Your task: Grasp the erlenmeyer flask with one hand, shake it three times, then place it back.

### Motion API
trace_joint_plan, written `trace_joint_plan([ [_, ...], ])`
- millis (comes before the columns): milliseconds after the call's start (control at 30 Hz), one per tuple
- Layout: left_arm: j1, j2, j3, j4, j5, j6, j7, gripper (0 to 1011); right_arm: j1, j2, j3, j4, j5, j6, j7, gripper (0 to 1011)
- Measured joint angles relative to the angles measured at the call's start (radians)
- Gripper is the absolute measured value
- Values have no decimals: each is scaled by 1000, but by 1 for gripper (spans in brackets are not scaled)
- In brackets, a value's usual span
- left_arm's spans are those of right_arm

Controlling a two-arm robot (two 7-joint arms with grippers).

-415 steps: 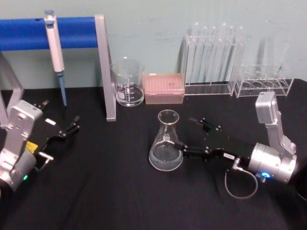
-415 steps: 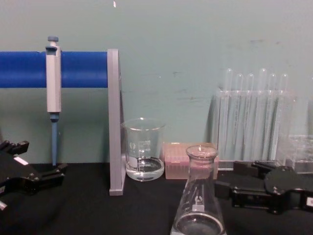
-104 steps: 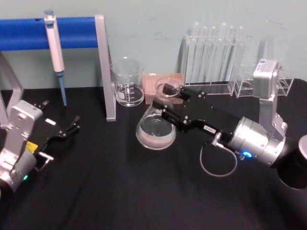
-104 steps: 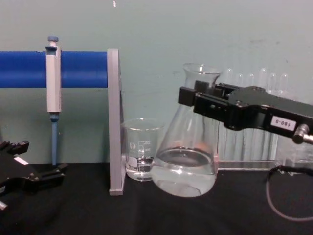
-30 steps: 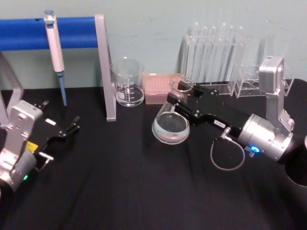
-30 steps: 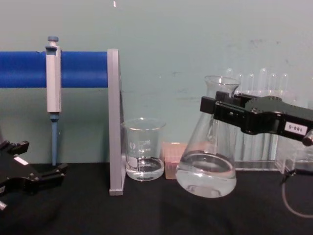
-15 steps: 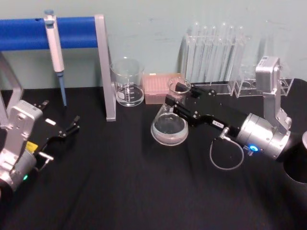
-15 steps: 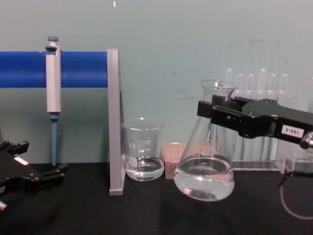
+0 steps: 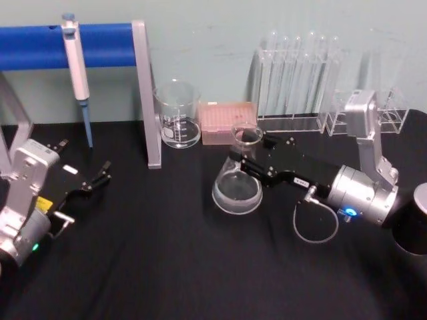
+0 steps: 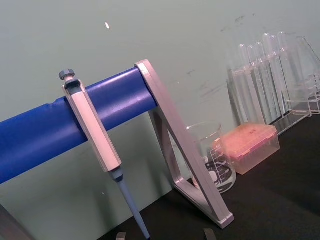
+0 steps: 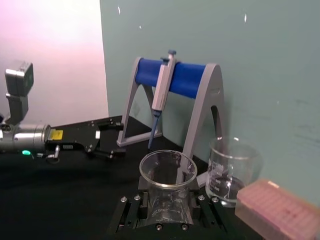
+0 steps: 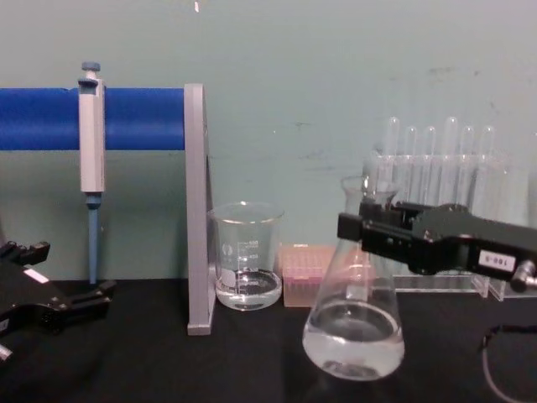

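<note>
The black-covered table (image 9: 167, 267) fills the near ground and runs back to a pale green wall. On its far left stands a grey-framed stand with a thick blue crossbar (image 9: 40, 47). On the far right is a clear rack of tall test tubes (image 9: 293, 73), with a lower clear rack (image 9: 373, 113) just to its right.

The right arm reaches in from the right, silver at the wrist and black toward the tip. The right end effector (image 9: 245, 157) is pinching the neck of the erlenmeyer flask (image 9: 237, 187), one finger on each side, just under the flared rim. The left arm sits parked at the near left of the table. The left end effector (image 9: 100, 175) rests low with its fingers spread and nothing between them.

The flask is held close to upright, right of centre above the table. It is nearer than the beaker (image 9: 177, 120) and the pink box (image 9: 229, 122). From the chest view its wide base (image 12: 352, 336) is clear of the table and holds clear liquid.

The beaker stands just right of the stand's grey leg, with a little clear liquid in it. The pink box lies just beside it on the right. A grey and blue pipette (image 9: 75, 67) hangs tip down from the blue crossbar.
</note>
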State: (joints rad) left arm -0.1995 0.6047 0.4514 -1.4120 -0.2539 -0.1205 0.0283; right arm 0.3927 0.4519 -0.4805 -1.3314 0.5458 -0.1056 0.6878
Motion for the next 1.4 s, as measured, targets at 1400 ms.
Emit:
trace_joint_plan([
  [1400, 0, 0, 0, 0, 0, 0, 0, 1001, 42, -38, -56, 152, -41, -50, 70, 449],
])
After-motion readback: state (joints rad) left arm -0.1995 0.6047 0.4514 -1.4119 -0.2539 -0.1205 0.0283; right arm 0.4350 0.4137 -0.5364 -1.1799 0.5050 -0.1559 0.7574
